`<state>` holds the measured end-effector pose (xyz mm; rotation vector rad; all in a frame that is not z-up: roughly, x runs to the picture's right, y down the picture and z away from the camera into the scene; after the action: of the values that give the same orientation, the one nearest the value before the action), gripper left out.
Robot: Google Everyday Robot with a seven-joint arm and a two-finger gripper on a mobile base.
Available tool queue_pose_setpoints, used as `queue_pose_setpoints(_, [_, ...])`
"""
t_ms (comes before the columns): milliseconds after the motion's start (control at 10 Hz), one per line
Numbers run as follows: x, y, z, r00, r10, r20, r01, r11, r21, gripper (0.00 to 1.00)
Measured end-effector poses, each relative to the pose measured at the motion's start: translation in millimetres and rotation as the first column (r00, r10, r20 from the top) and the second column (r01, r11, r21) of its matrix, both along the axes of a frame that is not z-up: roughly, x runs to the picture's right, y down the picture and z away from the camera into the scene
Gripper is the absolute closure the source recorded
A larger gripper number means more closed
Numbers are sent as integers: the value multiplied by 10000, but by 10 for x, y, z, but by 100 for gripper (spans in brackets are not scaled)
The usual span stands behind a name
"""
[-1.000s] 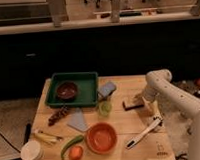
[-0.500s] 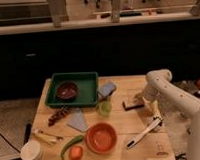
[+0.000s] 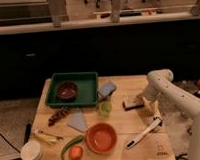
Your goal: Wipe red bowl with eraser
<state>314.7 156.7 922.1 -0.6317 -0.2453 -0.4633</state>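
Note:
The red bowl stands upright at the front middle of the wooden table. The eraser, a small block with a tan top over a dark base, lies on the table to the right of the middle, well behind and to the right of the bowl. My gripper is at the end of the white arm, which comes in from the right. It is low over the table, right at the eraser's right end.
A green tray at the back left holds a dark bowl. A blue-grey slab, a blue block, a green cup, a white brush, a green pepper, a tomato and a white cup lie around.

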Motion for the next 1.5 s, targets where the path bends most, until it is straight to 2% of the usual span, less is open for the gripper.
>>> queue_pose_setpoints(1300, [5, -8, -8, 10000, 3, 6, -3, 10000, 11, 20])
queue_pose_setpoints(1500, [93, -82, -70, 9997, 232, 62, -233, 9997, 105, 20])
